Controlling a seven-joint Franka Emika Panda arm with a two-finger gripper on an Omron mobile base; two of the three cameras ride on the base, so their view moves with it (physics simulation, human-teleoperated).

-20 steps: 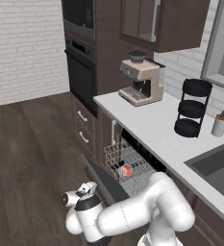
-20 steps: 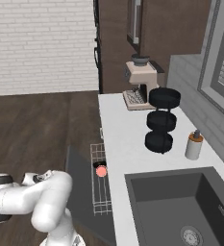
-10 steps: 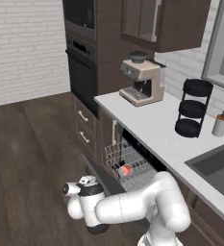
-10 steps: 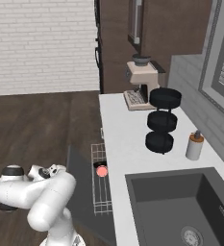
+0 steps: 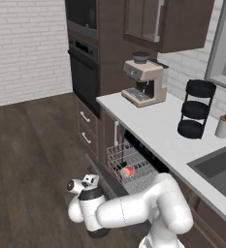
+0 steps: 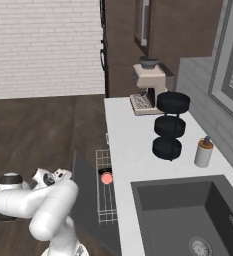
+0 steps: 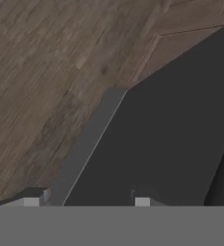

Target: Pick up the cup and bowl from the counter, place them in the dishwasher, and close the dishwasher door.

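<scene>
The cup (image 5: 128, 170), white with a red inside, sits in the dishwasher's pulled-out wire rack (image 5: 118, 160), and shows again as the cup (image 6: 106, 178) in the rack (image 6: 104, 202). A small dark shape touches its far side; I cannot tell whether that is the bowl. The dishwasher door (image 6: 85, 200) hangs open, flat and dark grey. My arm is folded low in front of it. In the hand view my gripper (image 7: 87, 202) is open above the door (image 7: 166, 144), with one fingertip (image 7: 32, 201) outside its lighter edge and the other over the panel, nothing held.
The pale counter (image 5: 153, 127) carries a coffee machine (image 5: 143, 83), a black three-tier stand (image 5: 195, 109) and a dispenser bottle (image 5: 223, 126). The dark sink (image 6: 188, 210) lies at the near right. A black wall oven (image 5: 85, 72) stands left. Wooden floor (image 5: 32, 155) spreads left of the door.
My arm has folded in and the hand has shifted a little toward the door's edge. The cup, rack and door have stayed put.
</scene>
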